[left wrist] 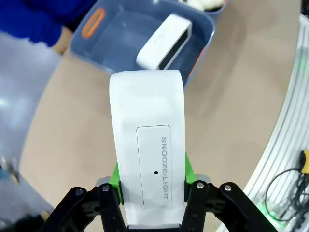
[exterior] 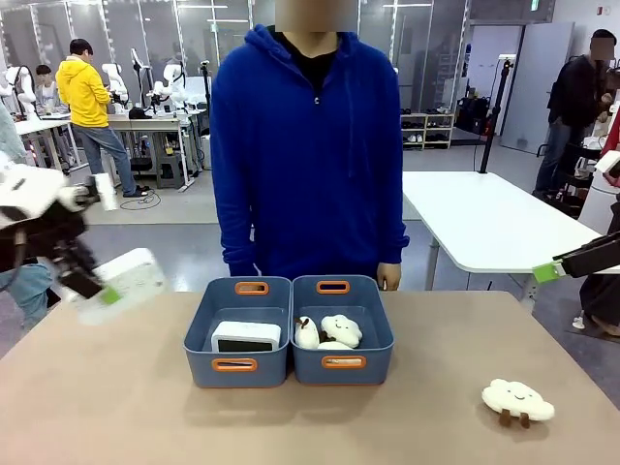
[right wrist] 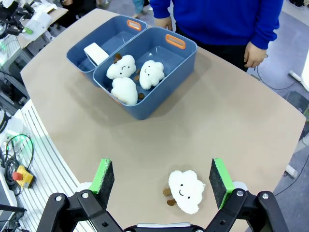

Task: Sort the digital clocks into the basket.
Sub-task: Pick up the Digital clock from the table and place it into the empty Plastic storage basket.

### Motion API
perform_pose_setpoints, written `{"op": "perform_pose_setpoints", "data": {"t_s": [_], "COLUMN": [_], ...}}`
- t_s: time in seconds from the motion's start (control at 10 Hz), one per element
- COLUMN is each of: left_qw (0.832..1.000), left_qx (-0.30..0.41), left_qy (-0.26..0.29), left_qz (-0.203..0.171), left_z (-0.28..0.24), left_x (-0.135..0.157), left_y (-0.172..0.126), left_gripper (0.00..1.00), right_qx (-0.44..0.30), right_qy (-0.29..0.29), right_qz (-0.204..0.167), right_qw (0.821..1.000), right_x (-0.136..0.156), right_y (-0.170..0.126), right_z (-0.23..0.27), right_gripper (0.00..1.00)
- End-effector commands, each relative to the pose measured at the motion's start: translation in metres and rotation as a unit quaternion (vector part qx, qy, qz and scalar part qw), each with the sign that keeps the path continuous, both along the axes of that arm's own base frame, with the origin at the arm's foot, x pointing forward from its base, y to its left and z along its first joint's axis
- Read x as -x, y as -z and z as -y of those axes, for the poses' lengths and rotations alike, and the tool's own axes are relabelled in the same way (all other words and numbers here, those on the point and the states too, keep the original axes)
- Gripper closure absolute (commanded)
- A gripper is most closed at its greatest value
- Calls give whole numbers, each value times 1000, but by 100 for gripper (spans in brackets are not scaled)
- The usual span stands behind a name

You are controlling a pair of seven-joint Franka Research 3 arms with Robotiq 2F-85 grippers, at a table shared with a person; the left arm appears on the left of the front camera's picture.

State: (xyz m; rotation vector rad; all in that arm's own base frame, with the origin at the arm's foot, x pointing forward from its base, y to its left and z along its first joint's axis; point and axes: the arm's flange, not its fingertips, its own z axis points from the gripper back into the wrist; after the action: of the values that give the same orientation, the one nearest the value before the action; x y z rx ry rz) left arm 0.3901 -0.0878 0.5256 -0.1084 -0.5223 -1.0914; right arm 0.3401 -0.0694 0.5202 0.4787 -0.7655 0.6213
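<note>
Clocks: you have two white rounded plastic digital clocks, one (left wrist: 147,164) clamped in your left gripper (left wrist: 150,193), one (exterior: 246,336) in the left blue-grey plastic basket (exterior: 207,315); three fluffy white cloud plush toys (right wrist: 131,77) fill the right blue-grey tub (right wrist: 179,58), a fourth (right wrist: 186,190) lies on the table below your right gripper (right wrist: 161,179)'s parted jaws.

A: Room in the left basket (exterior: 205,320)?
B: Its far half is bare; a digital clock (exterior: 246,336) fills the near end.
A: And the right basket (exterior: 378,325)?
B: Three cloud plush toys (exterior: 327,332) crowd its near part.

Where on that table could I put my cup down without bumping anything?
The near tabletop left of the cloud plush is bare. The two baskets crowd the middle; the left gripper holds a clock over the left edge.
</note>
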Motion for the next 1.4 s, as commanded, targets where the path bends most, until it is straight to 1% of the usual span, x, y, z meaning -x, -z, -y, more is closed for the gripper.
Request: {"op": "perform_pose_setpoints", "data": {"t_s": [0.0,0.1,0.3,0.4,0.6,0.7,0.8,0.9,1.0,1.1,1.3], "left_qw": [995,993,989,988,985,986,987,985,983,982,982], "left_qx": [-35,-54,-80,-93,-90,-89,-94,-108,-121,-129,-126], "left_qy": [81,91,113,117,140,139,130,135,141,141,138], "left_qz": [56,61,48,47,44,37,23,11,5,8,-1], "left_z": [32,53,93,109,144,153,159,167,172,172,172], "left_x": [-53,-76,-121,-135,-163,-174,-185,-193,-194,-195,-199], "left_y": [-15,-17,-5,1,15,25,45,72,93,109,128], "left_gripper": [95,95,95,95,95,95,95,95,95,95,95], "right_qx": [5,5,5,5,5,5,5,5,5,5,5], "right_qy": [6,6,6,6,6,6,6,6,6,6,6], "right_qz": [-2,-2,-2,-2,-2,-2,-2,-2,-2,-2,-2], "right_qw": [1000,1000,1000,1000,1000,1000,1000,1000,1000,1000,1000], "right_x": [1,1,1,1,1,1,1,1,1,1,1], "right_y": [1,1,1,1,1,1,1,1,1,1,1], "right_z": [-1,-1,-1,-1,-1,-1,-1,-1,-1,-1,-1], "right_gripper": [0,0,0,0,0,0,0,0,0,0,0]}}
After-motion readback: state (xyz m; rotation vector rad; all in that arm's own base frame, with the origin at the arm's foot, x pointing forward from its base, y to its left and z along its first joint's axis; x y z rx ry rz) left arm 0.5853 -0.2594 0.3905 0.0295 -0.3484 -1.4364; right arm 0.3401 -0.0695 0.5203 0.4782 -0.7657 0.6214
